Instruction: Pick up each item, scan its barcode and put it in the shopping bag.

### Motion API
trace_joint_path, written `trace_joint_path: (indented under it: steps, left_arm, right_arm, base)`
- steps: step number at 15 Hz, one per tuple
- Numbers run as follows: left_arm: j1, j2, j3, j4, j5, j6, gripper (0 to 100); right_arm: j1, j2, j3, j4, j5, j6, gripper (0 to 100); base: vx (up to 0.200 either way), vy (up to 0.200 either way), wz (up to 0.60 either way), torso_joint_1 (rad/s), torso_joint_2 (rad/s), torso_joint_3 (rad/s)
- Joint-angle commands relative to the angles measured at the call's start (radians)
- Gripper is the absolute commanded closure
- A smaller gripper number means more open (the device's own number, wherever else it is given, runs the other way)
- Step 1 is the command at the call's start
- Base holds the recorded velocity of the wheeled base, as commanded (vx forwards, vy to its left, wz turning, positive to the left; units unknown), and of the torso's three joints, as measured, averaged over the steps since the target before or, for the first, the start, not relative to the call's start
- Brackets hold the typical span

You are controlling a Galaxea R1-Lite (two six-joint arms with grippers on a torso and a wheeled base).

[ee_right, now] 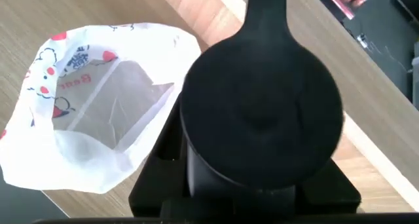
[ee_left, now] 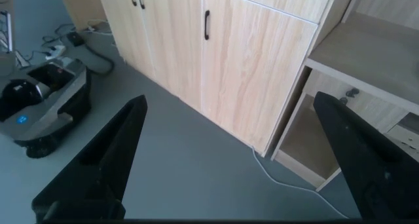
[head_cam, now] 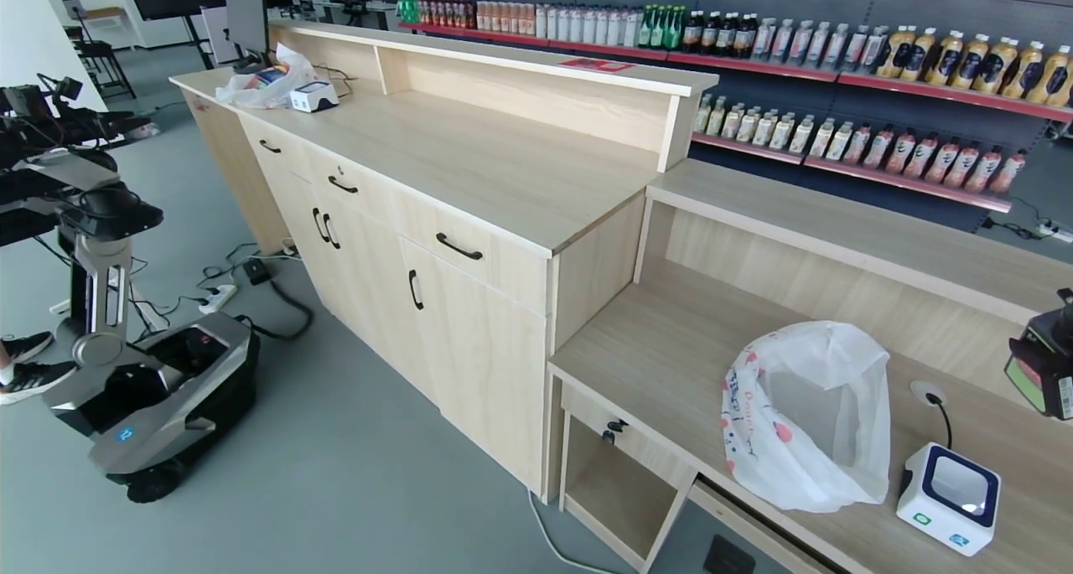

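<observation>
Hanging over floor (ee_left: 196, 158), left gripper (ee_left: 229, 99) spread; right gripper (head_cam: 1063, 323) clamps dark item (head_cam: 1039, 377) near bag (head_cam: 805, 415).

Note that a dark round object (ee_right: 262, 112) covers one side of the shopping bag (ee_right: 98, 106) in your right wrist view; its identity cannot be told. In the head view a green-labelled item (head_cam: 1039, 377) is cut off at the right edge. The left gripper (ee_left: 230, 101) runs past its wrist view's edge, so its base goes unseen.
</observation>
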Motion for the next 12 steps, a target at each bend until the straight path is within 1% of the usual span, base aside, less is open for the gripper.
trace_joint_path:
  steps: [1, 3, 5, 6, 7, 9, 12]
  left_arm:
    - [0.001, 0.001, 0.0, 0.0, 0.001, -0.002, 0]
    - [0.001, 0.001, 0.0, 0.0, 0.0, 0.0, 0]
    - [0.001, 0.001, 0.0, 0.0, 0.0, 0.0, 0]
    - [0.001, 0.001, 0.0, 0.0, 0.0, 0.0, 0]
    - [0.001, 0.001, 0.0, 0.0, 0.0, -0.002, 0]
    - [0.001, 0.001, 0.0, 0.0, 0.0, -0.002, 0]
    - [0.001, 0.001, 0.0, 0.0, 0.0, 0.0, 0]
  right_arm:
    - [0.008, 0.216, -0.066, -0.004, -0.004, 0.052, 100]
    - [0.037, 0.306, -0.083, -0.002, -0.004, 0.062, 100]
    - [0.105, 0.432, -0.121, -0.053, -0.006, 0.068, 100]
    - [0.134, 0.503, -0.161, -0.1, -0.006, 0.101, 100]
    - [0.16, 0.55, -0.202, -0.12, -0.006, 0.124, 100]
    - [0.195, 0.665, -0.326, -0.131, -0.007, 0.131, 100]
    - [0.208, 0.796, -0.422, -0.194, -0.007, 0.134, 100]
  base:
    - [0.0, 0.0, 0.0, 0.0, 0.0, 0.0]
    - [0.0, 0.0, 0.0, 0.0, 0.0, 0.0]
    - [0.0, 0.0, 0.0, 0.0, 0.0, 0.0]
    - [0.0, 0.0, 0.0, 0.0, 0.0, 0.0]
    - [0.0, 0.0, 0.0, 0.0, 0.0, 0.0]
    - [0.0, 0.0, 0.0, 0.0, 0.0, 0.0]
    - [0.0, 0.0, 0.0, 0.0, 0.0, 0.0]
